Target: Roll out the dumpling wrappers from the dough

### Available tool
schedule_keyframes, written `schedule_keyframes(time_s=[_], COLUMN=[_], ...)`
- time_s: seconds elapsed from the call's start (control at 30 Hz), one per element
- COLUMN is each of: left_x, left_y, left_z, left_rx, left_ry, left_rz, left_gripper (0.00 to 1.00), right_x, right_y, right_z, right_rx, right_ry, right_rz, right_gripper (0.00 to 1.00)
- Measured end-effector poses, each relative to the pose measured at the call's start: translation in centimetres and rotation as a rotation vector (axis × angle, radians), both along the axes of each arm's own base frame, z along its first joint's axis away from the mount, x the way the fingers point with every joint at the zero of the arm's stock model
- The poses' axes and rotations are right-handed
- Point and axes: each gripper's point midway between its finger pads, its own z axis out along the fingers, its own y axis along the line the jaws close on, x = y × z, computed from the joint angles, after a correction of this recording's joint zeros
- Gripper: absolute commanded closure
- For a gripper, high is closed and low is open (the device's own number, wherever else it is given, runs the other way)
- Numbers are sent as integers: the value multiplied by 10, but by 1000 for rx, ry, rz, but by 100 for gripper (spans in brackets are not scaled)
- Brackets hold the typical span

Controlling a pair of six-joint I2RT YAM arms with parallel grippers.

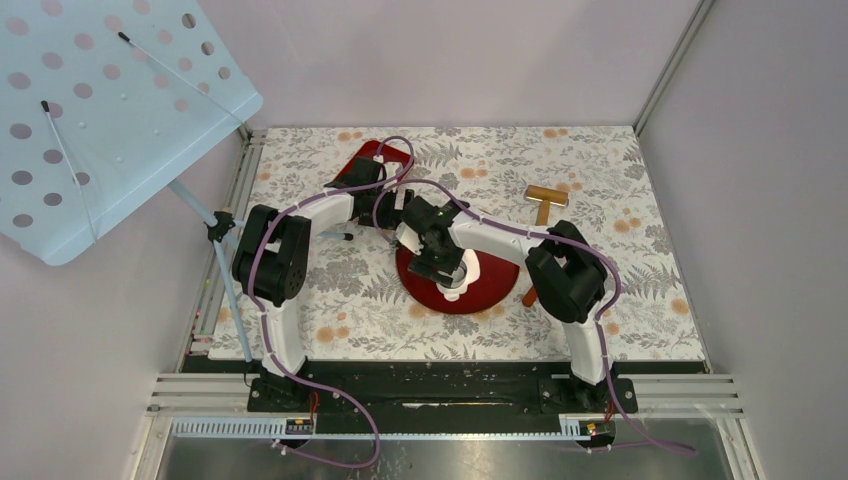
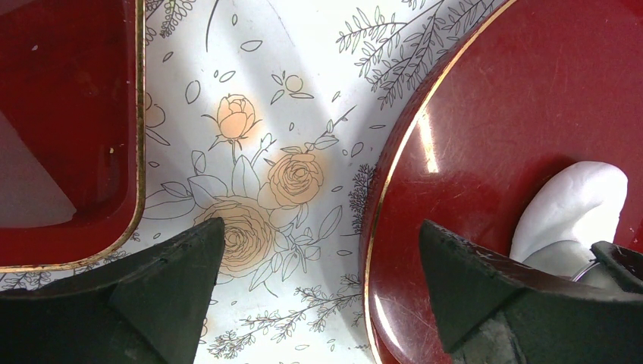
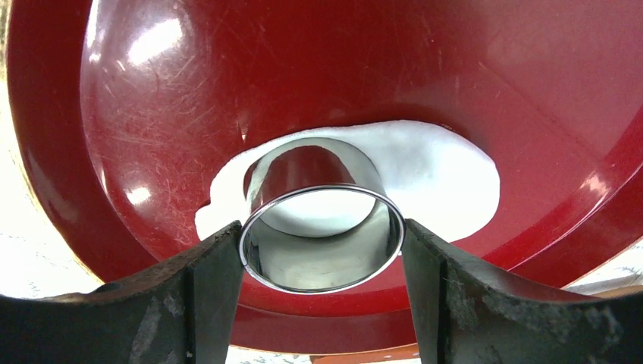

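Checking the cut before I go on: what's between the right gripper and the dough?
A metal ring cutter, held by the right gripper, its far end on the white dough on the red plate. The right wrist view shows it.

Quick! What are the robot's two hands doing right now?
Left gripper: open, holding nothing.
Right gripper: shut on the metal ring, which stands on the dough.

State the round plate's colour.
The round plate is dark red with a gold rim, clearest in left wrist view.
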Motion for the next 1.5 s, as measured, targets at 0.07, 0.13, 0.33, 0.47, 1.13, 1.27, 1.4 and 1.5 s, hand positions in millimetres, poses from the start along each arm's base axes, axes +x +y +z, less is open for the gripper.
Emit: schedule_keyframes(time_s=[0.07, 0.13, 0.33, 0.47, 1.13, 1.27, 1.4, 1.5], left_x=[0, 0, 0, 0, 0, 0, 0, 1], left_y=[0, 0, 0, 0, 0, 0, 0, 1], left_z=[0, 0, 0, 0, 0, 0, 0, 0], left_rx=[0, 0, 0, 0, 0, 0, 1, 2], left_ry=[0, 0, 0, 0, 0, 0, 0, -1], left_rz=[0, 0, 0, 0, 0, 1, 2, 5], left_gripper=[2, 2, 2, 2, 2, 2, 2, 2], right_x=[0, 0, -1, -1, -1, -2, -3, -4], right_y=[0, 0, 1, 2, -1, 0, 1, 2], right_z=[0, 0, 0, 0, 0, -1, -1, -1], right_rx=[1, 3, 15, 19, -16, -18, -17, -19], right_ry=[-1, -4, -9, -8, 9, 17, 25, 30], right_rz=[-38, -69, -169, -218, -130, -139, -144, -148], right_gripper=[45, 46, 46, 46, 49, 50, 51, 51])
